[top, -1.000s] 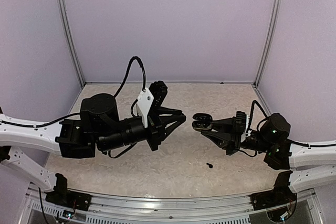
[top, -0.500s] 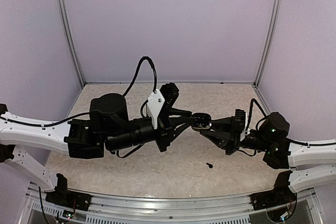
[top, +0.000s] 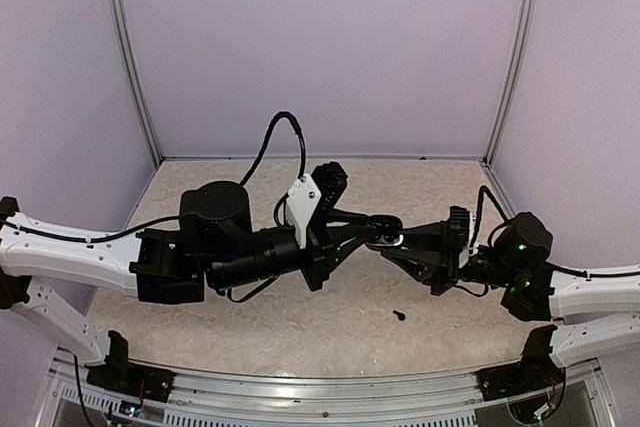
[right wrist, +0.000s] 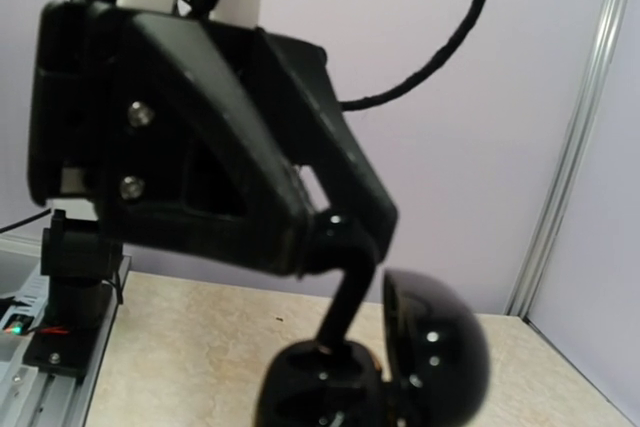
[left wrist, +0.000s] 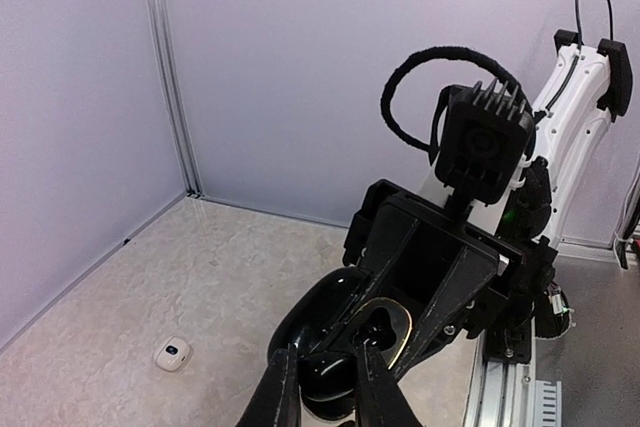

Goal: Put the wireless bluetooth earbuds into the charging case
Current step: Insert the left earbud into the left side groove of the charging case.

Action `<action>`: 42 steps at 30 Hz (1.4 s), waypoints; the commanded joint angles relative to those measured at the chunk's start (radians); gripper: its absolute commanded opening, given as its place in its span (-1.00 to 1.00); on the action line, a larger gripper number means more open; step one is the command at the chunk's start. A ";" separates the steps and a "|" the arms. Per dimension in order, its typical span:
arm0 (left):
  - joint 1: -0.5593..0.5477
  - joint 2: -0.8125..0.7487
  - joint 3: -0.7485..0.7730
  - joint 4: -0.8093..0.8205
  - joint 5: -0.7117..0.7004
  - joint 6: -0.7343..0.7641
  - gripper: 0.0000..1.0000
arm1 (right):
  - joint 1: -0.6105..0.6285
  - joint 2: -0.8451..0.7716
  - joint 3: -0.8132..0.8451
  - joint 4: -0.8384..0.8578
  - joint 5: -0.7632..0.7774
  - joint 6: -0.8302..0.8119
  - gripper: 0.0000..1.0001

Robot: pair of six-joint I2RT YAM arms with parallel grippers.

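Top external view: left fingers (top: 355, 220), closed on a black earbud, have advanced onto the open charging case (top: 386, 237) pinched aloft by right fingers (top: 418, 237); insertion appears imminent, one black earbud (top: 399, 314) lying on table (top: 450, 187)

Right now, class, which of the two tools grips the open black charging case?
The right tool: shut on the black case, while the left tool reaches it with a black earbud.

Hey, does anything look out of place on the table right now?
What looks like a black earbud lies loose on the table, apart from the open black case that the right gripper holds up. A small white item also lies alone. Nothing looks broken.
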 commanded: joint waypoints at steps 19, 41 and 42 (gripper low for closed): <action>-0.016 0.046 0.029 -0.028 -0.071 0.090 -0.82 | 0.006 -0.031 0.038 0.063 0.027 0.113 -1.00; -0.037 0.071 0.054 -0.109 -0.127 0.136 -0.80 | 0.006 -0.049 0.043 0.065 0.046 0.146 -1.00; -0.037 0.075 0.058 -0.115 -0.124 0.128 -0.80 | 0.005 -0.048 0.044 0.067 0.048 0.147 -1.00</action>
